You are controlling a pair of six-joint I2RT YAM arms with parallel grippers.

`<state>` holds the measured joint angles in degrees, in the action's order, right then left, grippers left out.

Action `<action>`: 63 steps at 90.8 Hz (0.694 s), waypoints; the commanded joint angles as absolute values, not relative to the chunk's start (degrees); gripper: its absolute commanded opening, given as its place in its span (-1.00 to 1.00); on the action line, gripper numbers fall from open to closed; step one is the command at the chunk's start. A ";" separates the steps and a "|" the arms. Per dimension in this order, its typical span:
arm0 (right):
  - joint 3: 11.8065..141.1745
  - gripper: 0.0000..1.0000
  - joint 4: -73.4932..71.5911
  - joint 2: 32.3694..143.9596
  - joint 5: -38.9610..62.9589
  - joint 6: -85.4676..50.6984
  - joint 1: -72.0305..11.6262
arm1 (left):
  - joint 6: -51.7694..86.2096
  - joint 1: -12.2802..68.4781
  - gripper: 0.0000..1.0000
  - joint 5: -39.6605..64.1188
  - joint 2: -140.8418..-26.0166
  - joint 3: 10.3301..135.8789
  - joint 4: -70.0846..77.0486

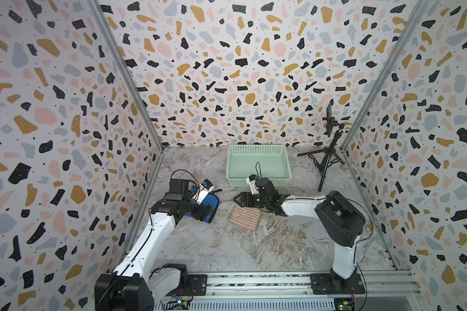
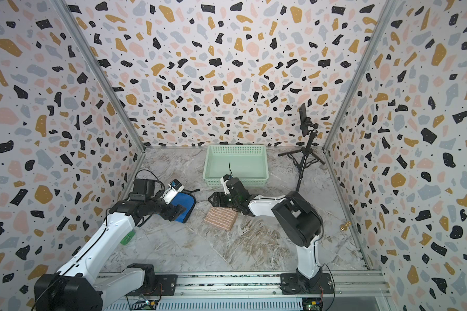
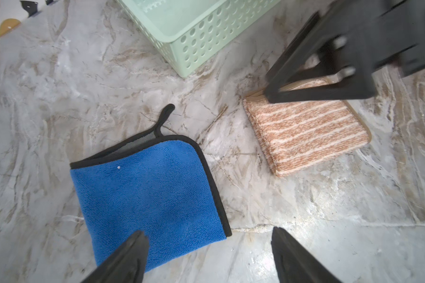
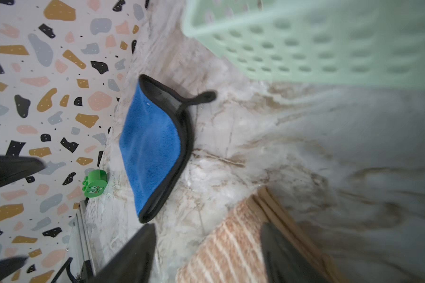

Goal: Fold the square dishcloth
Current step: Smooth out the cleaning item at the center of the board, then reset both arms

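Observation:
The dishcloth (image 1: 245, 217) (image 2: 220, 218) is orange with white stripes and lies folded into a thick rectangle mid-table; it also shows in the left wrist view (image 3: 307, 137) and the right wrist view (image 4: 231, 245). My right gripper (image 1: 236, 200) (image 2: 212, 199) (image 4: 209, 225) hangs open over the dishcloth's far edge, holding nothing. In the left wrist view the right gripper's black fingers (image 3: 304, 73) cover that edge. My left gripper (image 1: 204, 212) (image 2: 177, 211) (image 3: 207, 231) is open, well above the near corner of a blue cloth (image 3: 152, 196).
The blue cloth (image 1: 213, 204) (image 2: 188, 203) (image 4: 152, 147), black-bordered with a loop, lies folded at the left. A mint basket (image 1: 259, 150) (image 2: 236, 147) (image 3: 206, 36) stands just behind the cloths. A tripod (image 1: 326, 159) is at back right, a green toy brick (image 4: 95, 183) by the left wall.

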<state>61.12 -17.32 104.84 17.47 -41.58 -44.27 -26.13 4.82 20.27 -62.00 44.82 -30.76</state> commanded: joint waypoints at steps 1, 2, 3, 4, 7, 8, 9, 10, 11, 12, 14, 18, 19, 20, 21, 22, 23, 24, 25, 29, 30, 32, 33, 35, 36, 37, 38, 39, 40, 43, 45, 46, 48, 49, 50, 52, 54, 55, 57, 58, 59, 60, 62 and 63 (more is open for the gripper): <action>60.93 0.99 -1.76 89.61 7.67 -28.56 -44.35 | -21.33 4.08 0.68 17.20 -60.86 42.10 -22.57; 60.48 0.99 -0.84 88.14 6.38 -27.55 -44.28 | -20.82 4.02 0.68 16.91 -60.89 41.75 -21.79; 59.99 0.99 0.24 86.78 4.82 -26.61 -44.24 | -20.47 3.99 0.68 16.67 -60.99 41.49 -21.05; 59.53 0.99 1.17 85.75 3.33 -25.65 -44.18 | -20.08 3.93 0.68 16.51 -61.08 41.18 -20.28; 58.07 0.99 4.77 81.33 -0.79 -22.63 -43.88 | -18.62 3.83 0.68 15.61 -61.34 40.17 -17.74; 57.60 0.99 5.59 80.08 -2.07 -21.73 -43.73 | -18.05 3.80 0.68 15.32 -61.43 39.86 -16.78; 57.10 0.99 6.62 78.58 -3.89 -20.93 -43.62 | -17.29 3.75 0.68 15.13 -61.52 39.49 -16.12; 56.59 0.99 7.44 77.17 -5.94 -20.09 -43.21 | -16.77 3.72 0.69 15.04 -61.57 39.08 -15.18; 56.07 0.99 8.12 75.85 -7.32 -19.40 -42.83 | -16.21 3.62 0.69 14.99 -61.63 38.66 -14.18; 55.50 1.00 8.67 74.88 -9.07 -18.75 -42.42 | -15.84 3.57 0.68 15.10 -61.67 38.22 -13.38; 54.26 1.00 9.70 72.93 -11.89 -17.59 -41.65 | -14.55 3.42 0.68 15.18 -61.69 37.04 -10.77; 51.37 0.99 10.49 67.22 -15.92 -16.61 -38.40 | -12.37 3.34 0.69 15.21 -61.57 34.82 -5.32; 50.34 0.99 10.52 65.96 -16.40 -16.52 -37.13 | -11.94 3.30 0.69 15.21 -61.55 34.20 -3.63; 49.38 0.99 10.49 64.44 -16.72 -16.48 -36.19 | -11.46 3.28 0.69 15.16 -61.49 33.49 -2.08; 48.55 0.99 10.47 63.11 -16.93 -16.37 -35.36 | -11.09 3.26 0.69 15.18 -61.38 32.74 -0.51; 47.74 1.00 10.47 61.88 -17.17 -16.27 -33.85 | -10.73 3.26 0.69 15.11 -61.27 31.93 1.11; 46.86 0.99 10.37 60.73 -17.50 -16.13 -32.84 | -10.38 3.25 0.69 14.98 -61.18 30.91 2.31; 45.97 0.99 9.89 59.63 -18.02 -15.71 -31.53 | -9.85 3.25 0.69 14.78 -61.13 29.95 4.72; 45.13 0.99 9.47 58.29 -18.72 -15.28 -30.45 | -9.45 3.25 0.69 14.51 -60.93 29.04 6.36; 41.19 0.99 7.35 54.30 -22.45 -13.29 -26.72 | -7.98 3.25 0.70 13.44 -60.56 25.36 13.87; 40.28 1.00 6.84 53.25 -23.71 -12.75 -25.88 | -7.90 3.25 0.69 13.36 -60.51 24.59 15.46; 38.57 1.00 5.75 51.94 -25.97 -11.69 -24.44 | -7.71 3.25 0.69 13.36 -60.52 23.13 18.41; 37.65 0.99 5.21 51.24 -26.74 -11.08 -23.69 | -7.59 3.25 0.69 13.32 -60.54 22.33 19.84; 35.91 0.99 3.76 49.77 -29.32 -9.89 -22.78 | -7.28 3.25 0.69 13.35 -60.62 21.18 22.21; 35.09 1.00 3.38 49.19 -30.43 -9.43 -22.11 | -7.24 3.25 0.69 13.27 -60.68 20.70 22.88; 34.25 1.00 1.47 48.67 -31.21 -8.89 -21.51 | -7.23 3.25 0.69 13.27 -60.84 20.24 24.18; 33.12 1.00 0.21 48.16 -32.04 -8.14 -20.86 | -7.13 3.25 0.69 13.14 -61.00 19.83 25.23; 32.07 1.00 -1.26 47.90 -32.81 -7.36 -20.45 | -7.04 3.25 0.69 12.99 -61.13 19.41 25.98; 31.07 1.00 -2.74 47.55 -33.76 -6.85 -20.03 | -6.99 3.25 0.70 12.86 -61.33 18.98 26.87; 27.88 0.99 -7.43 46.67 -36.62 -4.73 -19.05 | -6.72 3.26 0.70 12.15 -62.05 17.79 28.65; 25.91 0.99 -10.32 46.34 -38.55 -3.60 -18.67 | -6.69 3.25 0.70 11.56 -62.49 17.06 30.76; 25.04 0.99 -11.93 46.29 -39.45 -3.12 -18.43 | -6.68 3.25 0.70 11.41 -62.75 16.70 31.68; 23.46 0.99 -14.06 46.42 -40.71 -2.36 -18.03 | -6.64 3.25 0.70 10.87 -63.28 15.93 34.32; 22.76 0.99 -14.81 46.59 -41.27 -2.15 -17.81 | -6.61 3.25 0.70 10.58 -63.46 15.61 35.09; 22.06 0.99 -15.75 46.81 -41.77 -2.17 -17.56 | -6.60 3.25 0.70 10.43 -63.72 15.32 35.65; 20.98 0.99 -17.21 47.06 -42.57 -2.39 -16.87 | -6.73 3.25 0.70 9.79 -64.09 14.88 36.91; 20.28 0.99 -18.17 47.89 -42.74 -2.90 -16.10 | -7.00 3.25 0.70 9.37 -64.45 14.31 38.27; 19.94 0.99 -18.44 48.29 -42.77 -3.30 -15.79 | -7.06 3.25 0.71 9.12 -64.61 14.06 38.87; 19.27 0.99 -19.51 49.14 -42.86 -4.10 -14.98 | -7.06 3.25 0.71 8.28 -64.82 13.64 40.48; 18.82 0.99 -20.13 49.53 -42.79 -4.60 -14.65 | -7.05 3.25 0.71 7.92 -64.93 13.46 41.03; 18.24 0.99 -21.84 50.08 -42.53 -4.89 -14.40 | -7.08 3.25 0.71 7.52 -65.07 13.28 41.56; 17.65 0.99 -22.70 50.44 -42.18 -5.04 -14.14 | -7.14 3.25 0.71 7.14 -65.14 13.10 42.27; 16.19 0.99 -25.91 51.28 -41.15 -4.89 -13.53 | -7.30 3.25 0.71 6.58 -65.46 12.59 43.72; 15.43 0.99 -27.77 51.92 -40.57 -4.68 -13.36 | -7.39 3.25 0.71 6.23 -65.73 12.32 44.49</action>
